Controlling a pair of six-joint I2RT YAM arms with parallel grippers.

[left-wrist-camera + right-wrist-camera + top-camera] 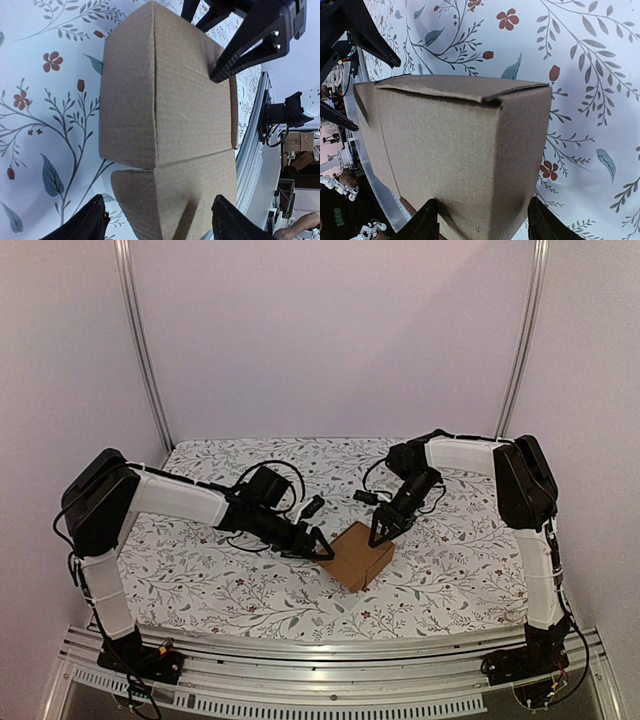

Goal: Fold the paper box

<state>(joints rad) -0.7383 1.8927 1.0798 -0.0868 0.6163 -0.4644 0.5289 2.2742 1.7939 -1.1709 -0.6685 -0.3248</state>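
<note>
Pale lilac walls [330, 330] back the desk [220, 580], covered in a white cloth printed with leaves and red flowers. 2 metal posts [140, 340] rise behind; an aluminium rail [330, 652] edges its front.

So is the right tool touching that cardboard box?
Cannot tell. In the left wrist view a fingertip of the right tool ends right at the paper box, but neither contact nor a gap shows plainly.
</note>
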